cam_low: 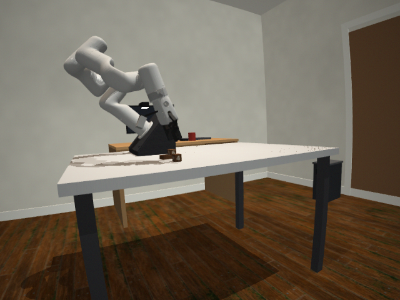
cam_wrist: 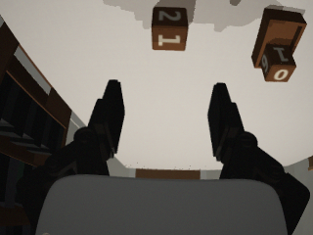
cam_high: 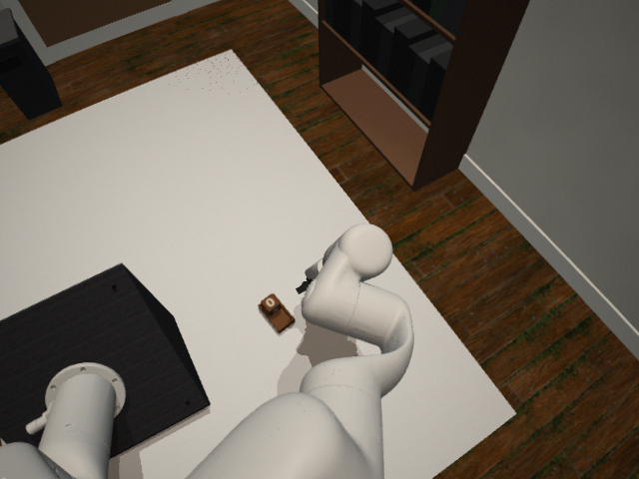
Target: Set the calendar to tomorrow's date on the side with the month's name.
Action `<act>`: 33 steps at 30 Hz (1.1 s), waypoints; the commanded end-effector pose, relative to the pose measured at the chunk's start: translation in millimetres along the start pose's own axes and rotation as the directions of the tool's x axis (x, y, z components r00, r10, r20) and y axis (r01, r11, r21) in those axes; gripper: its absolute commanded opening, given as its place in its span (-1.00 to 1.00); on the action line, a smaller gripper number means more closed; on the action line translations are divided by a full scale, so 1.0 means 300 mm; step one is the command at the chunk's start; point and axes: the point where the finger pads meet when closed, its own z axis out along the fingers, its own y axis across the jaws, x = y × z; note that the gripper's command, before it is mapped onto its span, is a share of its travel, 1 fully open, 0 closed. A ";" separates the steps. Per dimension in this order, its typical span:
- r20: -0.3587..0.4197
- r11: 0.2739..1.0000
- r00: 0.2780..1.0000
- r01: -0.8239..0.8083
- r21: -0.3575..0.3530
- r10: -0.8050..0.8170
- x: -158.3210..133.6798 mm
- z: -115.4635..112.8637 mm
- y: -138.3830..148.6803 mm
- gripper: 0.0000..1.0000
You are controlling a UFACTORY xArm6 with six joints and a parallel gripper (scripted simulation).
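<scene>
In the wrist view a loose brown cube (cam_wrist: 170,27) stands on the white table, showing a 1 on top and a 2 on one side. The brown tray (cam_wrist: 280,42) lies to its right and holds the other cube (cam_wrist: 277,65), which shows a 1 and a 0. My gripper (cam_wrist: 166,97) is open and empty, raised above the table and apart from the loose cube. In the top view the tray (cam_high: 279,316) holds the cube with a 0 on top (cam_high: 270,302); my arm hides the loose cube. In the exterior view the gripper (cam_low: 175,134) hangs above both cubes (cam_low: 174,155).
The black robot base (cam_high: 93,355) stands on the table to the left of the tray. The table's right edge (cam_high: 438,309) is close behind my arm. A bookshelf (cam_high: 407,77) stands on the floor beyond it.
</scene>
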 end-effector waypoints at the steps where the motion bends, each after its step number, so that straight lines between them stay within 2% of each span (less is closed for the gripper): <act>1: -0.048 1.000 0.999 -0.006 0.004 0.006 -0.014 -0.003 0.001 0.37; 4: -0.083 1.000 0.997 -0.003 -0.002 0.003 -0.018 0.001 0.004 0.37; 9: -0.254 1.000 0.967 -0.002 -0.009 0.000 -0.025 0.007 0.006 0.37; 12: -0.315 1.000 0.949 -0.004 -0.001 0.004 -0.025 0.002 0.003 0.37; 18: -0.345 1.000 0.939 -0.006 0.004 0.007 -0.036 0.001 0.000 0.37; 19: -0.345 1.000 0.939 -0.006 0.004 0.007 -0.036 0.001 0.000 1.00; 33: -0.345 1.000 0.939 -0.006 0.004 0.007 -0.036 0.001 0.000 1.00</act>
